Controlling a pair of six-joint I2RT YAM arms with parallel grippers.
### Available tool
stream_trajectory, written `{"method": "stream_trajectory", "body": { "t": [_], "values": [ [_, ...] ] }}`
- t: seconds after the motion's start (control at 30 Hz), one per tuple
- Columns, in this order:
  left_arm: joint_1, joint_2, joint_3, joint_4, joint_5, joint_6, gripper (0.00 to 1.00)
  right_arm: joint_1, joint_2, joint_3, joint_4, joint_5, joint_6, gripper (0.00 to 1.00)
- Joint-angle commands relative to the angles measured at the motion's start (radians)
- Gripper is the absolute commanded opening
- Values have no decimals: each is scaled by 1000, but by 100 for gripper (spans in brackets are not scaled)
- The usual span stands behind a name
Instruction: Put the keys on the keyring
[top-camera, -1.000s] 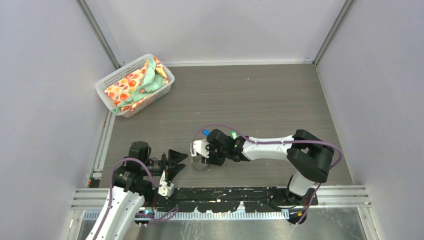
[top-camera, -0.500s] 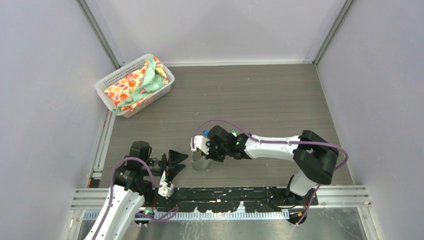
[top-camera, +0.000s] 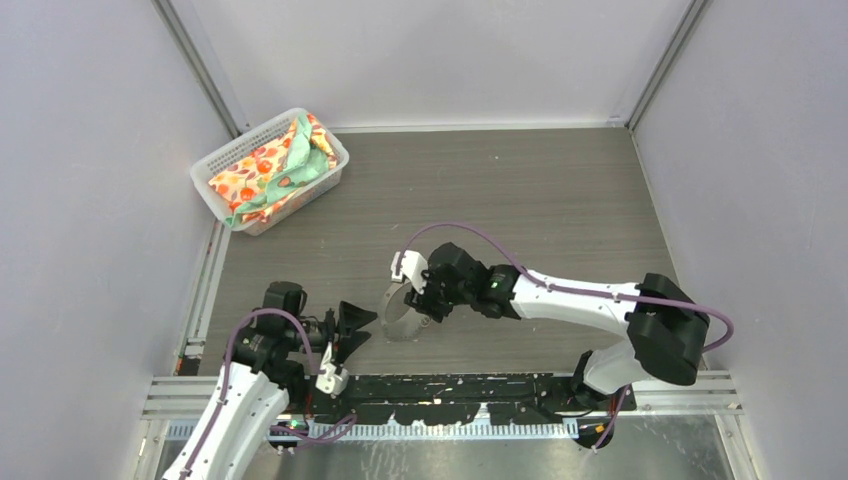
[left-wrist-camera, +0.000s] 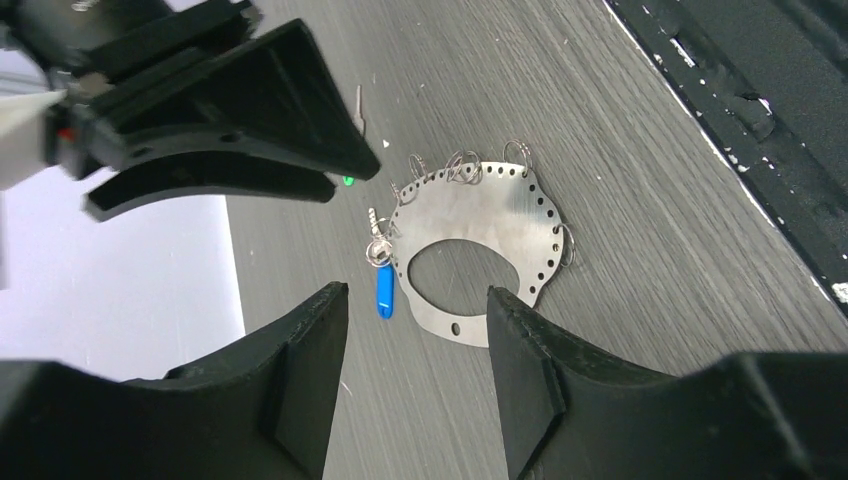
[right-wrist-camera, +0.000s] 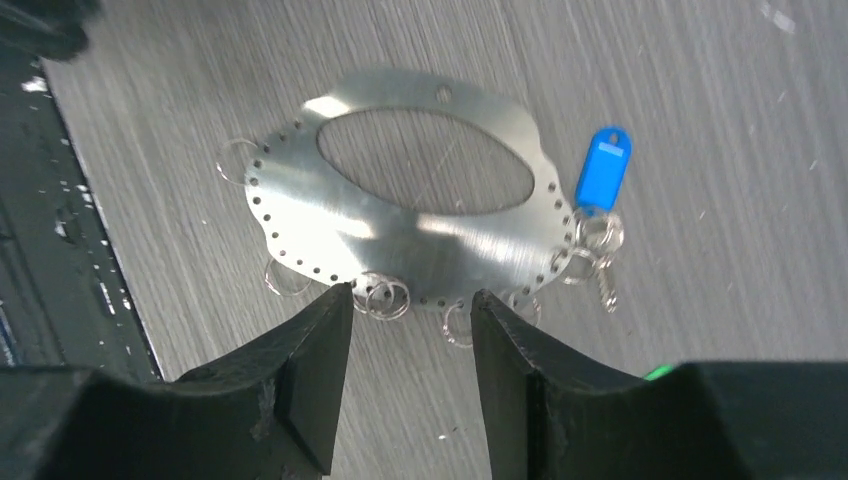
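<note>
- Keyring (top-camera: 402, 312) is lying flat on the grey wood-grain table (top-camera: 560, 190), close to the near edge. It sits between the two arms.
- It is showing as a thin brushed-silver plate (right-wrist-camera: 400, 235) with a large oval cutout. A row of small punched holes is running along one curved edge, and one hole is sitting alone on the opposite edge.
- Several small wire split rings (right-wrist-camera: 385, 297) are hanging from those holes and fanning out on the table.
- Blue-tagged key (right-wrist-camera: 603, 170) is lying just beside the plate's end. Its ring cluster is touching the rim, and a tiny silver key (right-wrist-camera: 605, 285) is trailing from the same cluster. The actual link is too small to confirm.
- Left wrist view is showing the same plate (left-wrist-camera: 480, 215) and blue tag (left-wrist-camera: 384, 292).
- Right gripper (right-wrist-camera: 408, 298) is hovering directly over the ringed edge, fingers apart and gripping nothing.
- Left gripper (left-wrist-camera: 415, 300) is sitting back from the plate and pointing at it, fingers spread and empty.
- Green speck (left-wrist-camera: 347, 181) is peeking by the right fingers; I cannot tell what it is.
</note>
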Motion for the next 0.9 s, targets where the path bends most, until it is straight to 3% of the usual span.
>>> {"method": "stream_trajectory", "body": {
  "t": [0.0, 0.23, 0.4, 0.5, 0.87],
  "values": [
    [1, -18, 12, 35, 13, -57, 55, 61, 24, -76, 118, 250, 202, 51],
    [1, -53, 2, -5, 15, -36, 55, 151, 150, -27, 174, 467, 390, 59],
    [1, -58, 14, -23, 9, -34, 55, 176, 212, 4, 143, 596, 450, 58],
    [1, -58, 19, -27, 8, -34, 55, 188, 225, 2, 132, 631, 466, 64],
    [1, -57, 22, -28, 13, -10, 55, 217, 159, -72, 105, 677, 565, 47]
  ]
}}
